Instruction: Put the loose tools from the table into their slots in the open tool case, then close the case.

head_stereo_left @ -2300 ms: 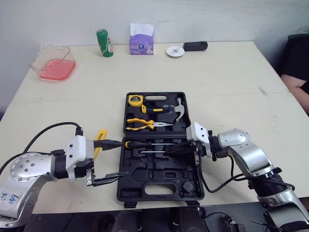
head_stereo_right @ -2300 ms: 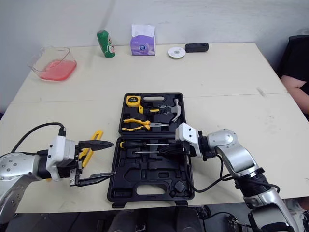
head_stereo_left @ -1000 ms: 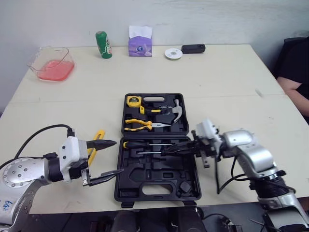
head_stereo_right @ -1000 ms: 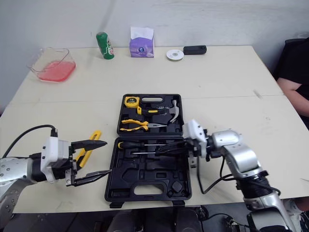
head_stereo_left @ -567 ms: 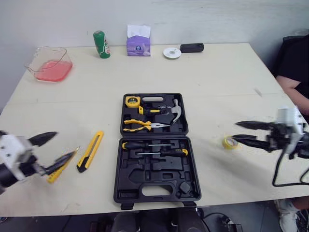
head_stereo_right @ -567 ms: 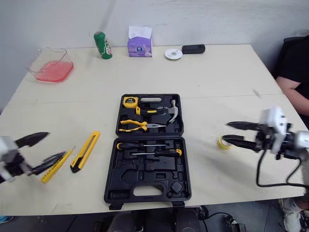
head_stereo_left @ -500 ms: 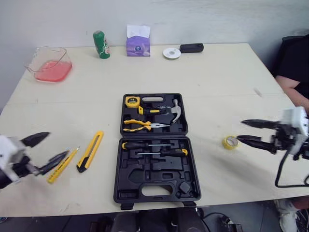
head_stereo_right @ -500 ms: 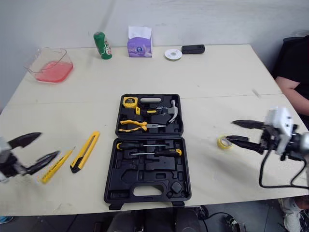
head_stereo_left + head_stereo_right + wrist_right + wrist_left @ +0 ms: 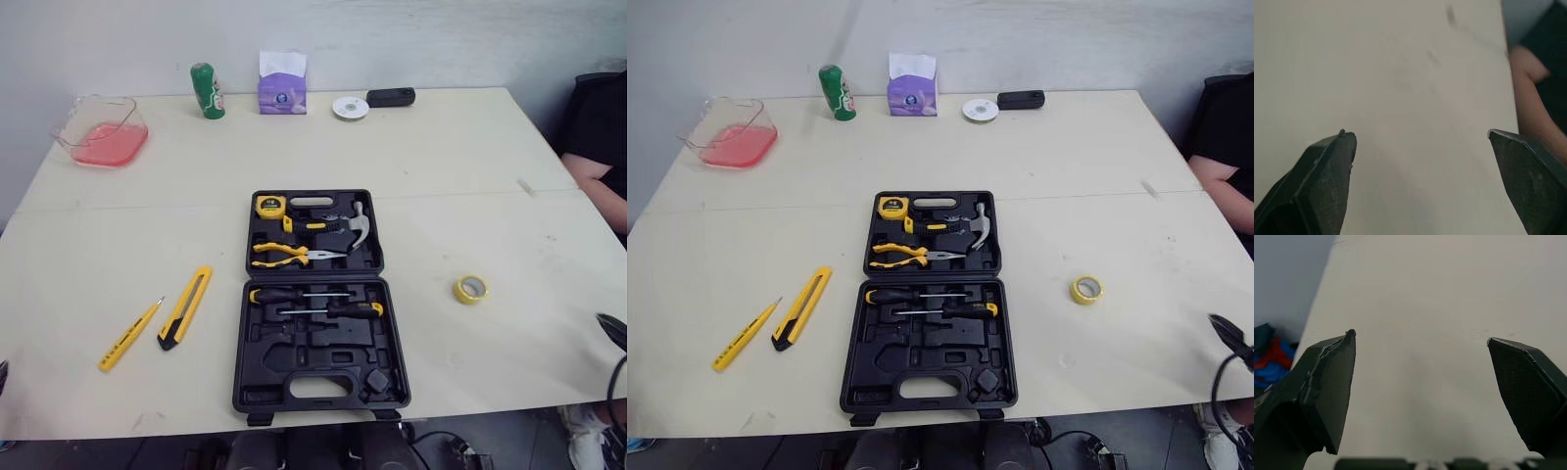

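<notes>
The left end effector [image 9: 1420,340] and right end effector [image 9: 1420,134], spread and empty, have withdrawn from the open tool case [image 9: 318,294]. The utility knife [image 9: 185,307], yellow pen-like tool [image 9: 129,334] and tape roll [image 9: 470,289] lie unslotted on the table [image 9: 441,166].

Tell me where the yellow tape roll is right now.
In the head views, the tape roll lies on the table, right of the open tool case.
</notes>
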`<action>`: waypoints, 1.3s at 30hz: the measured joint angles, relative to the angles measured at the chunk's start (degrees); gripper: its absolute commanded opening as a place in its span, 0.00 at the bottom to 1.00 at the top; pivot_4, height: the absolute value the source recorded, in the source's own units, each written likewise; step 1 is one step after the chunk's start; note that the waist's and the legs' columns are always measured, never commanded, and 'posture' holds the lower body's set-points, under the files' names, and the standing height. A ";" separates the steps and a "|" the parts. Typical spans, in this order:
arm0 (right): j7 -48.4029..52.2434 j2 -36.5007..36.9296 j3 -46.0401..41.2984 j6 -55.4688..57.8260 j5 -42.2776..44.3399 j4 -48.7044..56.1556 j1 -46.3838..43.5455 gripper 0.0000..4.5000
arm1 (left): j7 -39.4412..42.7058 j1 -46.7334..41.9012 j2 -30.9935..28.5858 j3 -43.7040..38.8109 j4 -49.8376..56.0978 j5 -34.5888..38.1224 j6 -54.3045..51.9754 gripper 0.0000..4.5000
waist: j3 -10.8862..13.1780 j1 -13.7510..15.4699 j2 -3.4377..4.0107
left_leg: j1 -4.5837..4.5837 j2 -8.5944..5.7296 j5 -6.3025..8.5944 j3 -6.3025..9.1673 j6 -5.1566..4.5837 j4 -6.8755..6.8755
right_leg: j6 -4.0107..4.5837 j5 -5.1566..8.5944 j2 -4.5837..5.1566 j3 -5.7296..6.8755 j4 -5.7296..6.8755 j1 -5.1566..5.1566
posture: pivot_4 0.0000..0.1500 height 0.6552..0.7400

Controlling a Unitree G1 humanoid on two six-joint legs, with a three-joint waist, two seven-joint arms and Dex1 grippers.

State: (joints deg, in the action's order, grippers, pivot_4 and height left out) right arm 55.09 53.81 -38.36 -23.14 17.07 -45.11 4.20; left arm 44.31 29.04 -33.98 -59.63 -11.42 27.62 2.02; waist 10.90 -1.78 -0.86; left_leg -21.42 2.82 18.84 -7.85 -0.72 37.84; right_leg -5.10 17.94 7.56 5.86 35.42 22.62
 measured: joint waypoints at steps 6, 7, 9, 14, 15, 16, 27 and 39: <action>-3.48 0.04 -0.43 -0.79 0.02 -5.93 1.27 0.99 | -0.73 0.86 1.10 -0.02 -0.75 0.21 1.33 1.00 | -0.02 -0.84 0.04 | 0.20 0.06 0.01 -0.06 -0.01 -0.01 | 0.03 -0.03 -0.02 -0.07 0.02 -0.11 | 1.00 1.00; -3.41 0.04 -0.40 -0.82 0.07 -6.01 0.97 0.99 | -0.72 0.85 1.10 0.01 -0.82 0.22 1.42 1.00 | -0.03 -1.01 0.06 | 0.20 0.06 0.01 -0.06 -0.01 -0.02 | 0.03 -0.03 -0.02 -0.06 0.02 -0.11 | 1.00 1.00; -3.21 0.04 -0.30 -1.18 0.25 -6.00 -0.42 0.99 | -0.68 0.70 0.98 0.11 -0.93 0.25 1.64 1.00 | -0.05 -1.35 0.09 | 0.19 0.06 0.00 -0.06 -0.01 -0.08 | 0.03 -0.02 -0.02 -0.07 0.02 -0.09 | 1.00 1.00; -1.35 -0.09 1.24 -1.62 1.29 -4.43 -4.89 0.99 | -0.45 -1.39 -0.31 1.72 -2.52 0.40 1.78 1.00 | -0.05 -1.43 0.09 | 0.19 0.04 -0.04 -0.11 0.01 -0.15 | 0.03 -0.02 -0.03 -0.06 0.05 -0.04 | 1.00 1.00; -0.73 -0.14 2.02 -1.57 1.48 -3.67 -5.68 0.99 | -0.42 -1.79 -0.38 2.14 -2.59 0.46 1.79 1.00 | -0.05 -1.41 0.09 | 0.19 0.05 -0.04 -0.10 0.01 -0.15 | 0.03 -0.02 -0.03 -0.06 0.05 -0.05 | 1.00 1.00; -0.26 -0.25 2.30 -1.50 1.68 -2.92 -6.04 0.99 | -0.39 -2.00 -0.39 2.32 -2.65 0.48 1.79 1.00 | -0.05 -1.39 0.08 | 0.19 0.04 -0.04 -0.11 0.02 -0.15 | 0.03 -0.03 -0.03 -0.06 0.05 -0.05 | 1.00 1.00; 5.13 -4.99 8.51 5.77 7.19 13.93 -10.39 0.99 | 2.97 -3.64 -3.59 6.34 5.97 2.96 -1.76 1.00 | 0.17 -0.18 0.40 | 0.13 -0.52 -0.71 1.29 -0.20 -0.51 | -0.11 -0.08 0.62 1.55 -0.33 -0.92 | 1.00 1.00; 14.24 -7.28 12.36 24.70 24.03 44.41 -8.49 0.99 | 3.55 -2.74 -12.22 15.50 28.78 12.36 -27.85 1.00 | 0.28 0.69 0.58 | 0.14 -0.49 -0.70 1.22 -0.16 -0.55 | -0.09 -0.07 0.56 1.38 -0.34 -0.89 | 1.00 1.00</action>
State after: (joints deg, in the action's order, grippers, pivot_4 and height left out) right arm 69.34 46.54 -26.00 1.57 41.10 -0.70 -4.29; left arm 47.86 26.30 -46.20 -44.13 17.36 39.98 -25.84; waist 11.17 -1.09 -0.29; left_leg -21.28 2.33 18.14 -6.63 -0.88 37.29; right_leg -5.19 17.86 8.13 7.24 35.08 21.74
